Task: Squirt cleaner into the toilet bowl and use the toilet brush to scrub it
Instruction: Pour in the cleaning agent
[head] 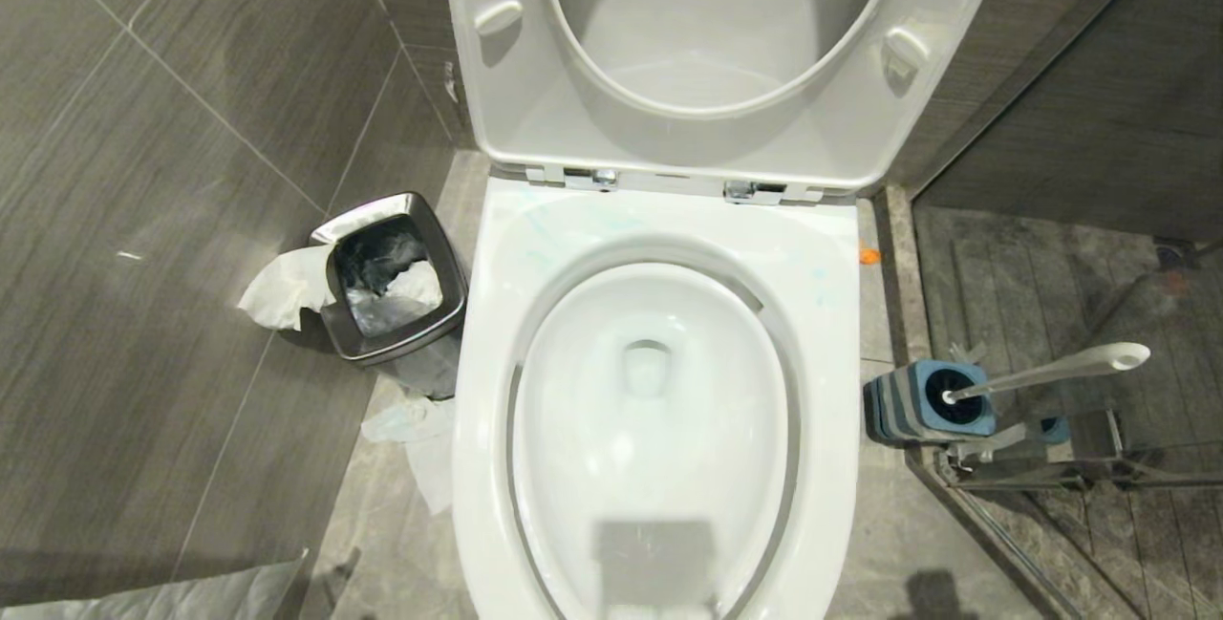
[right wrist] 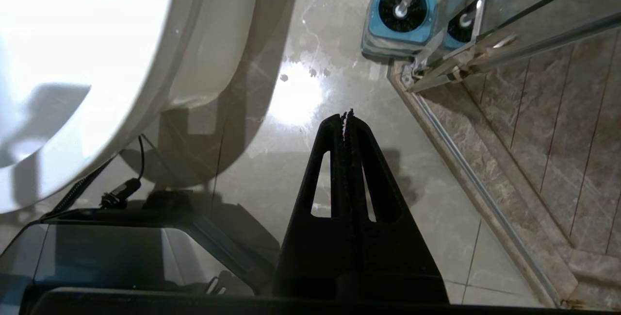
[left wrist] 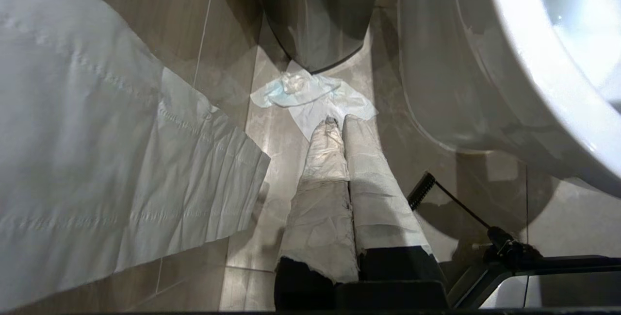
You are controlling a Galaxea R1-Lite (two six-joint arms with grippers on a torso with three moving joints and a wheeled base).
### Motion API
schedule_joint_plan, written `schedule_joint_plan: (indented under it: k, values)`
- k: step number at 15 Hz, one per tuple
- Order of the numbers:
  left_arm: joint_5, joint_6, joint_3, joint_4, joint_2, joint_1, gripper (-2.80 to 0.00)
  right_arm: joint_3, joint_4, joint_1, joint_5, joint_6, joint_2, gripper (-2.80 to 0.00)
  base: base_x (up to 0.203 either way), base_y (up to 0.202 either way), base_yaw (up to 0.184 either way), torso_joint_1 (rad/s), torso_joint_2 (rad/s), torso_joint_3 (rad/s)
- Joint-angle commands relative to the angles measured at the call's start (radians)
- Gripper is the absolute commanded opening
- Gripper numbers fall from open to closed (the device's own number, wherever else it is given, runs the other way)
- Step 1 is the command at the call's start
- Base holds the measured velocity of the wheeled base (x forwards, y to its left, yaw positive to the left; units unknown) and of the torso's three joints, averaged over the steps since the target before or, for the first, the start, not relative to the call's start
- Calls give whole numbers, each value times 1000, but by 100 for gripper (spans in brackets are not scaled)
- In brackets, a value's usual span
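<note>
The white toilet bowl (head: 650, 429) fills the middle of the head view, seat and lid (head: 717, 56) raised. Faint turquoise streaks of cleaner (head: 545, 228) mark the porcelain rim behind the basin. The toilet brush (head: 1051, 372) stands to the right in its grey-and-blue holder (head: 917, 405), white handle leaning right, black bristles down in the holder; it also shows as the brush (right wrist: 402, 9) in the right wrist view. My right gripper (right wrist: 347, 116) is shut and empty above the floor, short of the holder. My left gripper (left wrist: 339, 123), fingers wrapped in white cloth, is shut over the floor left of the bowl.
A square steel waste bin (head: 396, 276) with tissue hanging out stands left of the toilet. Crumpled tissue (left wrist: 310, 94) lies on the floor before it, and a large paper sheet (left wrist: 97, 159) hangs near the left arm. A glass shower door frame (right wrist: 465, 62) stands right beside the holder.
</note>
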State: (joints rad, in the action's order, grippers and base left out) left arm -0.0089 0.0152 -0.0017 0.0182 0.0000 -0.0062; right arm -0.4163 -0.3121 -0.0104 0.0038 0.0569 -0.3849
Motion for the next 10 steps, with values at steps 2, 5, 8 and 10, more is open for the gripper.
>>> schedule_joint_plan:
  k: [2, 5, 8, 10]
  values:
    - [0, -1, 0, 0, 2, 0, -280, 5, -2, 0, 1, 0, 1, -280, 0, 0, 0, 6, 1, -196]
    - [0, -1, 0, 0, 2, 0, -280, 9, -2, 0, 2, 0, 6, -280, 0, 0, 0, 4, 1, -201]
    - [0, -1, 0, 0, 1, 0, -280, 17, -1, 0, 11, 0, 8, -280, 0, 0, 0, 4, 2, -196]
    - [0, -4, 0, 0, 0, 0, -280, 21, -1, 0, 14, 0, 6, -280, 0, 0, 0, 0, 3, -197]
